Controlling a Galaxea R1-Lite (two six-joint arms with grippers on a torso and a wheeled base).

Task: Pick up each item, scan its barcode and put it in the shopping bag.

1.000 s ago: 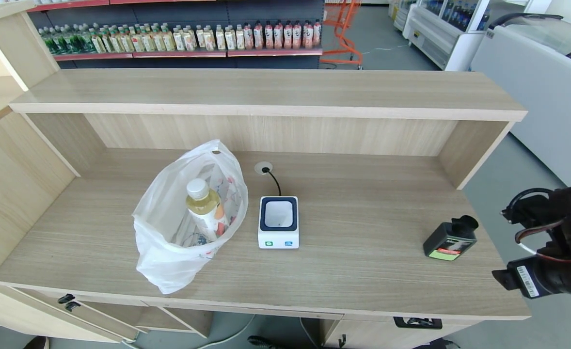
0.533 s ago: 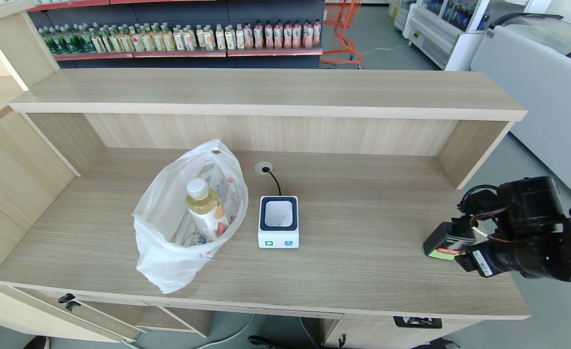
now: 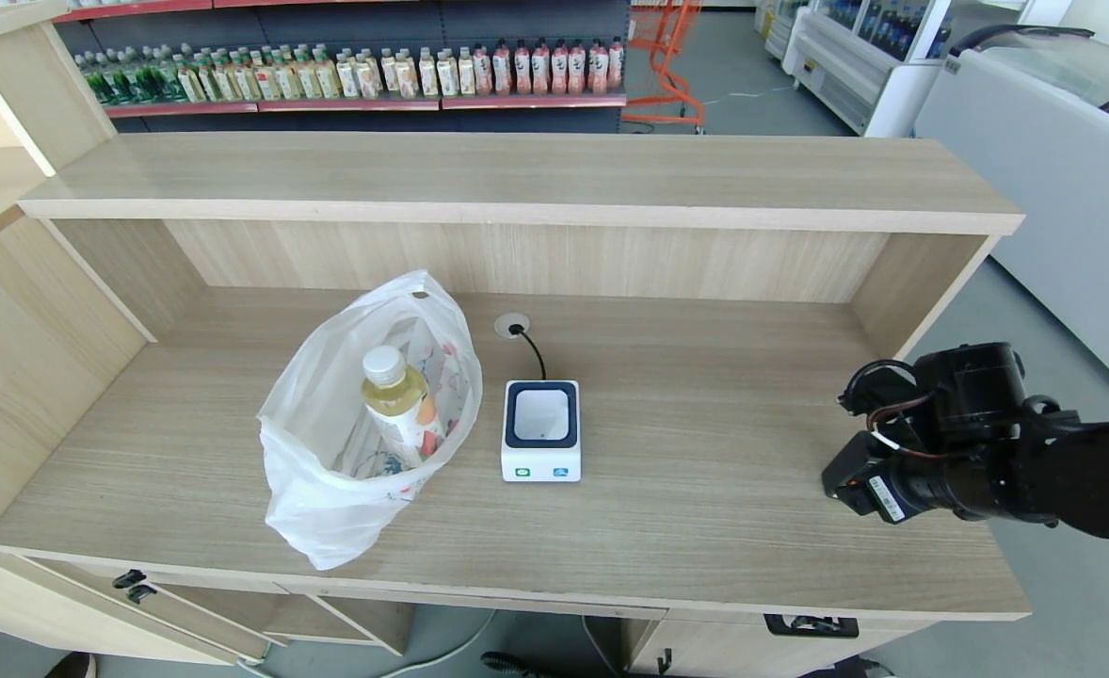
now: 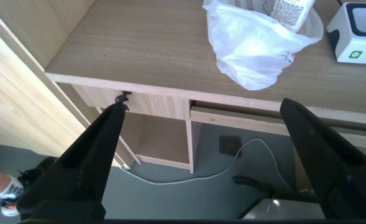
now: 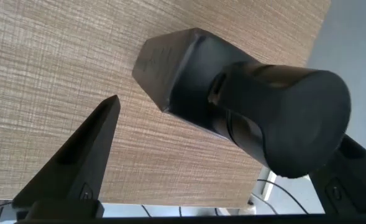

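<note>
Light wood checkout counter (image 3: pixel 705 527), three things sitting on it

White plastic shopping bag (image 3: pixel 329 499) toward the left, white scanner (image 3: pixel 541 431) just beside it around the middle with its cable running to a port (image 3: pixel 512 327) behind, and a dark bottle (image 5: pixel 232 106) way over near the right edge.

Left end effector (image 4: pixel 202 106), right end effector (image 5: pixel 225 118), spread

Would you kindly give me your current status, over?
Left pincer open, above counter front. Right pincer open, straddling dark bottle, not gripped. Scanner stands between bottle and shopping bag.
</note>
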